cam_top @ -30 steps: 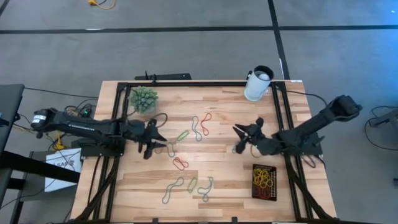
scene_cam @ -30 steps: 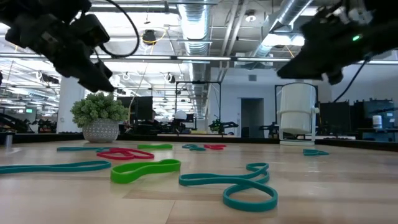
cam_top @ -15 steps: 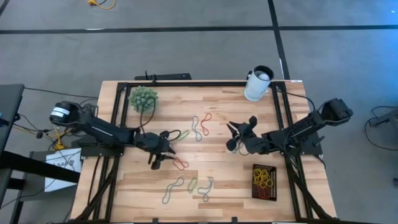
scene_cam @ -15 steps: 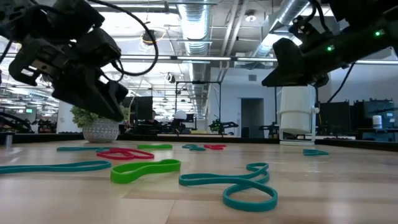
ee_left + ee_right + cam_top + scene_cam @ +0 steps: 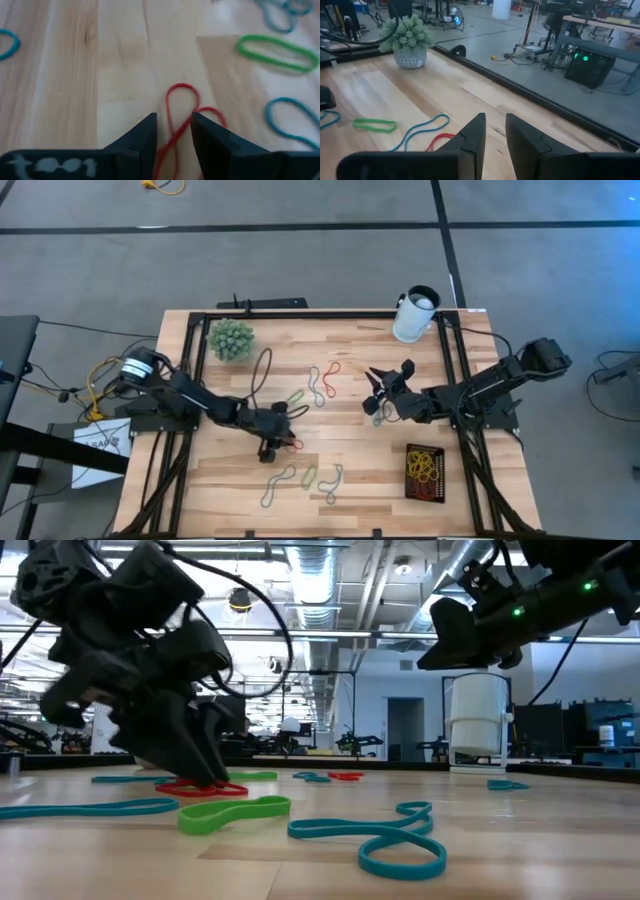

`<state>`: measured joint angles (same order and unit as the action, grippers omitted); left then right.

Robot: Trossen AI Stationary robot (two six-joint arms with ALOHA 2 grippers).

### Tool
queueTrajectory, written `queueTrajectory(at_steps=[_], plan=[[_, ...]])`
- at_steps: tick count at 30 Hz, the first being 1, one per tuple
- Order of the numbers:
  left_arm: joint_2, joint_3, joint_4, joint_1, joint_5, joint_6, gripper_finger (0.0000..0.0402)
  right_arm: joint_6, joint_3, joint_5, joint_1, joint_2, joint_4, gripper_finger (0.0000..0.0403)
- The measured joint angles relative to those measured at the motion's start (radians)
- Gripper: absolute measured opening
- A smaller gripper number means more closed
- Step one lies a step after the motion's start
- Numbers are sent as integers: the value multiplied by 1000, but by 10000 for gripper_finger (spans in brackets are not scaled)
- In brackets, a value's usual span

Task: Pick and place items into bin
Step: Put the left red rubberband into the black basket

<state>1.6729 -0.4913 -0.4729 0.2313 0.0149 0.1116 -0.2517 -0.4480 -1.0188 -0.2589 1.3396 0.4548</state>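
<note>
Left wrist view shows a red band [image 5: 176, 125], a thin floppy loop twisted into a figure eight flat on the wood, lying in the gap of the left gripper [image 5: 174, 131], whose fingers stand slightly apart astride it, pinching nothing. Being light and limp, it likely needs pinching at the crossing strand between the fingertips. Beyond them lie a green band [image 5: 276, 51] and blue ones; the bin [image 5: 425, 472] sits far off near the raised right gripper [image 5: 388, 389], also slightly parted and empty.
</note>
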Motion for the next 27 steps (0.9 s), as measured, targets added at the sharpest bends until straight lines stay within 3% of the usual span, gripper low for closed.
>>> queueTrajectory(at_steps=[6,9,14,20,24,27], plan=[[43,-67,117,3,-42,27,106,2,0,0,24,0,-3,71],[36,-69,131,9,-53,19,84,2,0,15,31,0,-3,71],[23,-66,101,22,-81,-59,11,-1,0,189,33,2,33,71],[9,-138,16,-2,-136,-168,2,-1,0,434,33,79,240,71],[13,-241,96,-28,-158,-236,1,39,-1,568,33,179,435,71],[13,-304,136,-38,-209,-294,0,50,-16,612,32,253,488,71]])
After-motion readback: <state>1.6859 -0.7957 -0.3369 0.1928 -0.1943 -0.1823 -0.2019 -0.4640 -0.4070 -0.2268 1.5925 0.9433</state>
